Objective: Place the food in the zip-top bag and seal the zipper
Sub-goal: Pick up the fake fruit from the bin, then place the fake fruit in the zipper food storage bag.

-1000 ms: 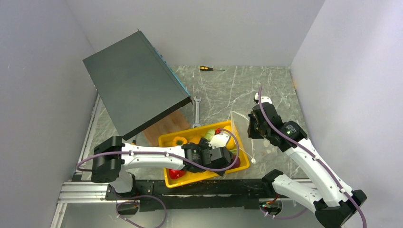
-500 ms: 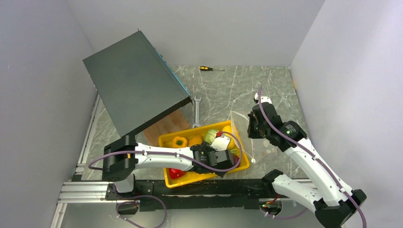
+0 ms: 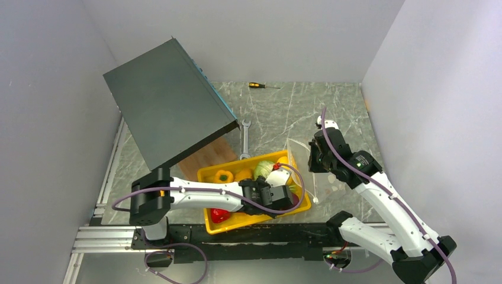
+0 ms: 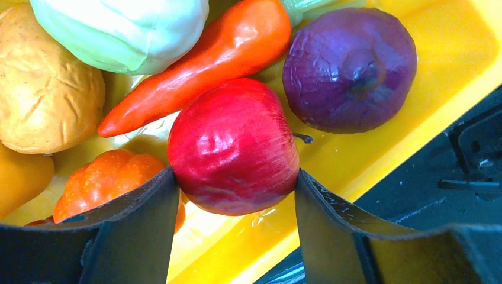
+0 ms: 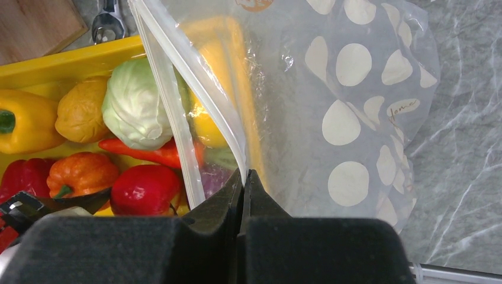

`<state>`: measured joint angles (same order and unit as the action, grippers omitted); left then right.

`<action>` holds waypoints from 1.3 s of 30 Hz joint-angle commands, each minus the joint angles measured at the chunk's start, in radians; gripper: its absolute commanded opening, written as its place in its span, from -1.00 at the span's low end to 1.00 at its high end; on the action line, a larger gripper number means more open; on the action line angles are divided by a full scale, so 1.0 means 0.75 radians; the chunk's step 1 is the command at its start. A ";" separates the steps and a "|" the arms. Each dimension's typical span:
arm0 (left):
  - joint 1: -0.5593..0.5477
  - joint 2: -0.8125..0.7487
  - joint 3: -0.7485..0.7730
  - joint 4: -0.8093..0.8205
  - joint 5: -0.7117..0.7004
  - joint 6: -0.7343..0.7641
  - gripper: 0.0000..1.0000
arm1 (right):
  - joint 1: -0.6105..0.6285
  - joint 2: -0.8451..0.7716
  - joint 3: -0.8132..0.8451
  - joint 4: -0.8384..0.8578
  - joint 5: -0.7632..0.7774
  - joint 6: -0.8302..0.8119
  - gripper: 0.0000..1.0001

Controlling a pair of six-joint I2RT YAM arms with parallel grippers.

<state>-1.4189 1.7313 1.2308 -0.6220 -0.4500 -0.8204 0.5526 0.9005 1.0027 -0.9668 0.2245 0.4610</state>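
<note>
On zip-top bag (image 5: 355, 118), script (image 5: 404, 108) (illegible); right tool (image 5: 244, 177) pinching zipper (image 5: 227, 133).

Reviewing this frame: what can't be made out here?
Top view: fingertips of the left gripper and the red fruit, hidden beneath that arm's wrist.
Right wrist view: whether food seen through the bag lies inside or behind it; right gripper blocks the bag's lower edge.
Top view: zipper too small to judge open or sealed.

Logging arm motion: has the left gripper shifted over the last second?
Yes. The left gripper has moved down over the yellow tray and now clasps the red fruit.
</note>
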 commanded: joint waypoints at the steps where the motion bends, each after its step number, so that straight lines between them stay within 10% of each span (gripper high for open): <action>1: 0.002 -0.165 0.021 0.048 0.048 0.094 0.04 | 0.001 -0.019 0.001 0.043 -0.023 -0.007 -1.00; 11: 0.013 -0.414 0.029 0.240 0.120 0.262 -0.37 | 0.001 -0.013 0.001 0.054 -0.037 -0.015 -1.00; 21: 0.340 -0.444 -0.044 0.618 0.681 0.188 -0.46 | 0.002 -0.043 -0.005 0.073 -0.092 -0.032 -1.00; 39: 0.392 -0.088 0.199 0.456 0.709 0.148 -0.53 | 0.002 -0.128 0.001 0.142 -0.207 0.022 -1.00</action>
<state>-1.1240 1.6520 1.3285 -0.2779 0.0734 -0.6842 0.5472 0.8371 0.9924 -0.9257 0.1146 0.4572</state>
